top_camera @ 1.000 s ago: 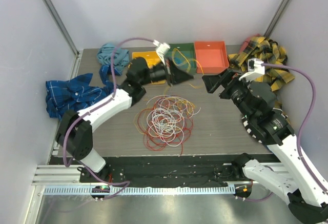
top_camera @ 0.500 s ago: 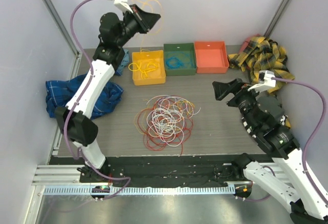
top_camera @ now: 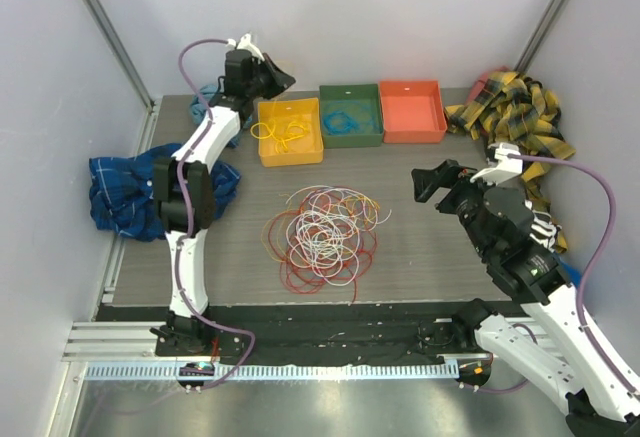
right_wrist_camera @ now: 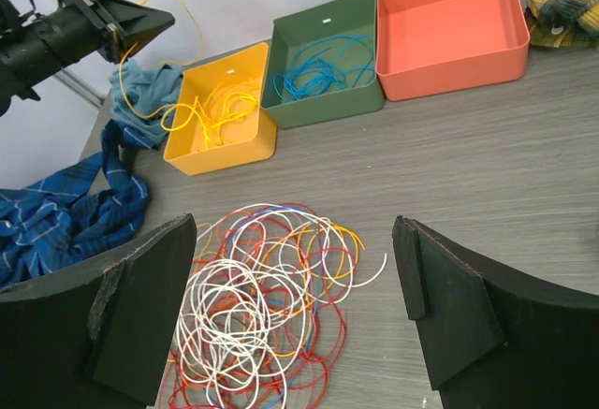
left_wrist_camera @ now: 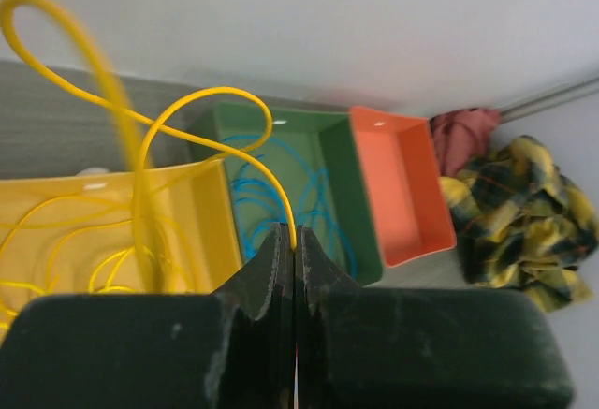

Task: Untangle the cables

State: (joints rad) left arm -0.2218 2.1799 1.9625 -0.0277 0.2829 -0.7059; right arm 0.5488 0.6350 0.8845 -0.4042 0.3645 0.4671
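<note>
A tangle of cables (top_camera: 322,235) in red, white, orange and yellow lies in the middle of the table, and also shows in the right wrist view (right_wrist_camera: 262,306). My left gripper (top_camera: 285,79) is raised at the back left, above the far edge of a yellow bin (top_camera: 290,160). In the left wrist view it (left_wrist_camera: 295,236) is shut on a yellow cable (left_wrist_camera: 229,91) that loops up and then down towards the yellow bin (left_wrist_camera: 211,212). My right gripper (top_camera: 435,179) is open and empty, right of the tangle; its jaws (right_wrist_camera: 295,231) stand wide apart above it.
The yellow bin holds several yellow cables. A green bin (top_camera: 351,140) with blue cable and an orange bin (top_camera: 411,107) stand beside it along the back. A blue plaid cloth (top_camera: 125,187) lies at the left, a teal cloth (top_camera: 215,107) at the back left, and a yellow plaid cloth (top_camera: 515,117) at the back right.
My left arm swung left from over the bins with the yellow cable, then came down to just above the yellow bin's far edge. My right gripper shifted slightly nearer.
</note>
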